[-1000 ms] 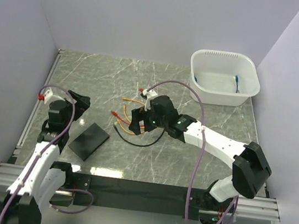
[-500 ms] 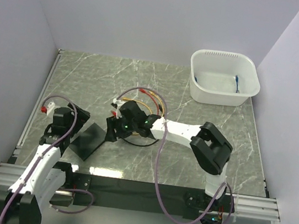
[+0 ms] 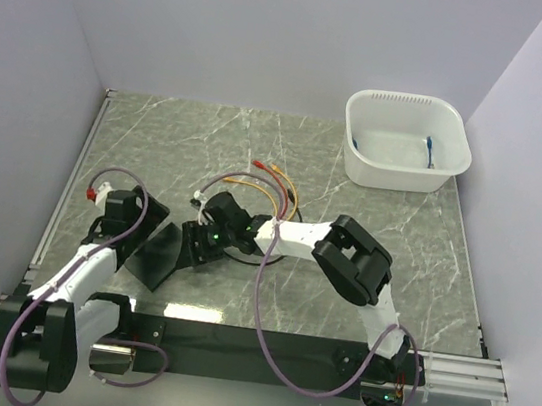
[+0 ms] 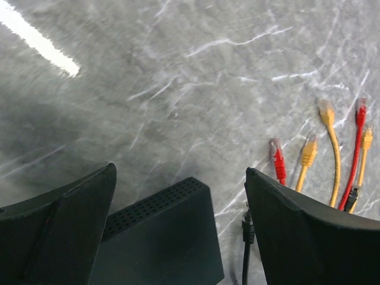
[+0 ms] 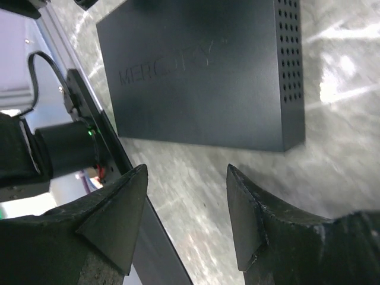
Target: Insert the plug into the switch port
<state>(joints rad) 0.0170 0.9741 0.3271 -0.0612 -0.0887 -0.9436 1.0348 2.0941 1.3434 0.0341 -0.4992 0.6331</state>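
Jaws of both grippers apart beside the black switch (image 3: 157, 256), flat at 8 o'clock on the marble table (image 3: 446, 248).

Stamped tone on tone across the switch lid, in the right wrist view: "MERC", then letters too faint to read; along one side wall, rows of vent holes. Cannot make out any socket. Spread wide over the switch's far corner, the left gripper (image 4: 179, 172); gaping just off its 3 o'clock edge above bare marble, gripping nothing, the right gripper (image 5: 187, 172). In the white tub (image 3: 396, 175) at 1 o'clock, blue cables (image 3: 428, 152). Near the table's centre, loose red and yellow plugs (image 4: 307, 155), plus a black plug (image 4: 247, 222) just beside the switch's corner.
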